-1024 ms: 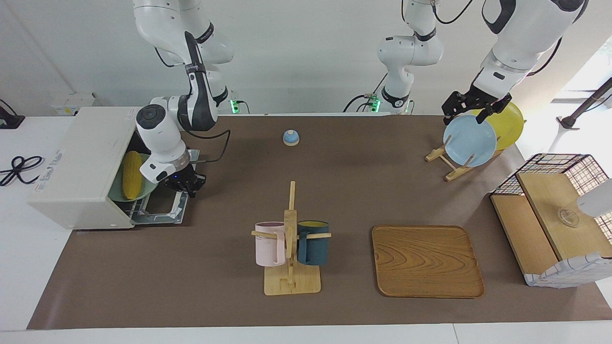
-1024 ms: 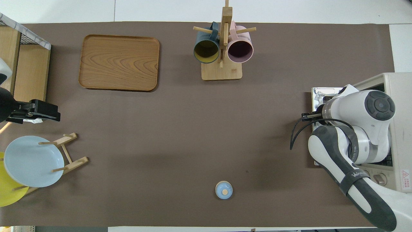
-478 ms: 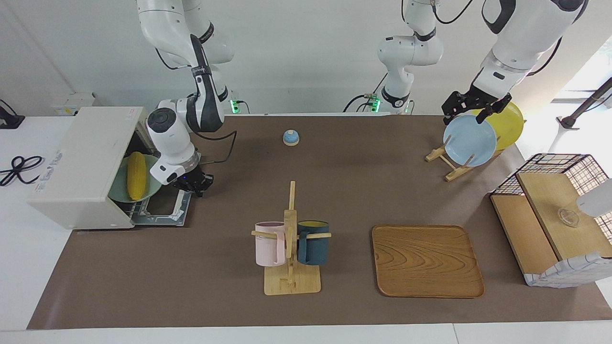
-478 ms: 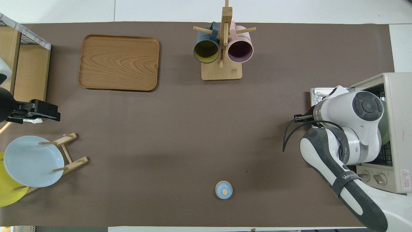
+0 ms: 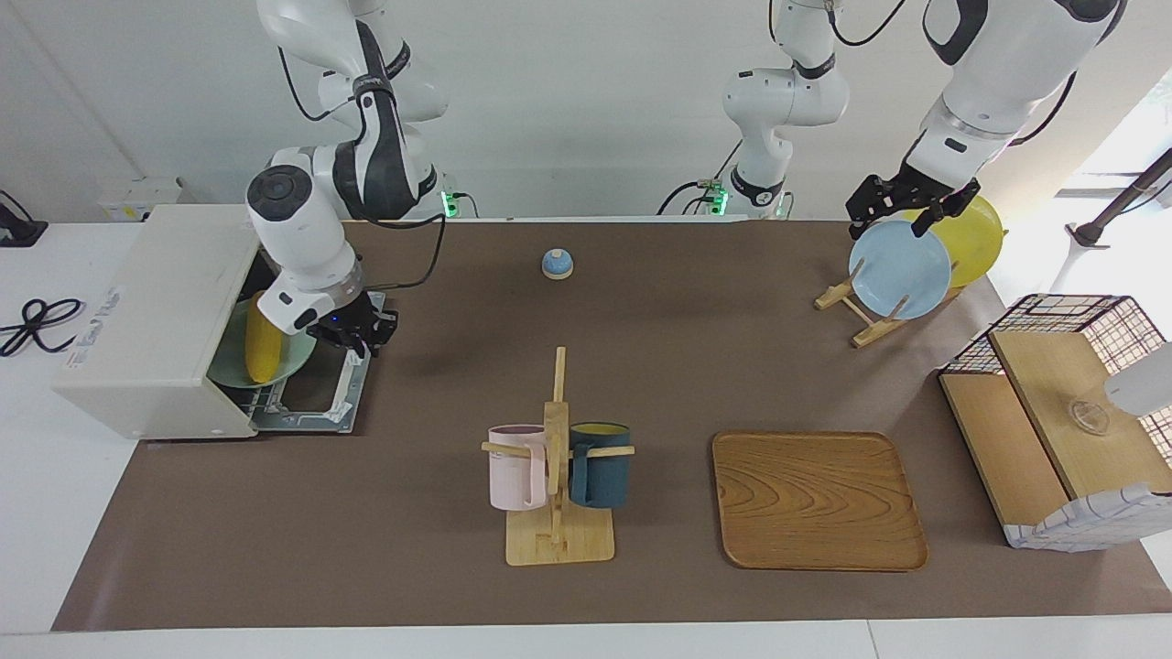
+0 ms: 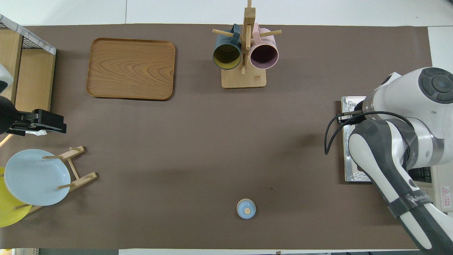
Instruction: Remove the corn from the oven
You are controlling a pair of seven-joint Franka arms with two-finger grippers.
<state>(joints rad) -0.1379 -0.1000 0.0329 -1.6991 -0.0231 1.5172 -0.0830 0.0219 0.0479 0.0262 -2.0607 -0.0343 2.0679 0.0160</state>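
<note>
Brown-covered surface w/ white wall at the robots' end, seen first from the facing view: the oven (image 5: 151,316) sits at the right arm's end of the surface, door (image 5: 316,398) dropped flat, and the corn (image 5: 263,340) lies on a green plate (image 5: 298,352) in the oven's mouth, on the wire rack. Its long axis runs roughly parallel to the oven's front opening, one tip toward the robots, the other away. Right claw (image 5: 352,331) hangs over the open door, just beside the plate's rim and apart from the corn; corn lies from it toward the oven's interior. Can't tell whether its fingers are open or shut; nothing visibly held. Left claw (image 5: 902,209) waits well apart from the oven, at the left arm's end, beside the blue plate (image 5: 899,270) in the wooden rack, fingers spread, empty. Right arm is by far the nearer, so the pick looks like its job: prob. needs to shift inward over the cob and close across its short width. Overhead view: right arm (image 6: 407,141) covers most of the oven's front, so corn and claw are both hidden; only a strip of the door (image 6: 348,106) shows. Left claw (image 6: 42,122) shows at the frame edge, well apart from the oven.
</note>
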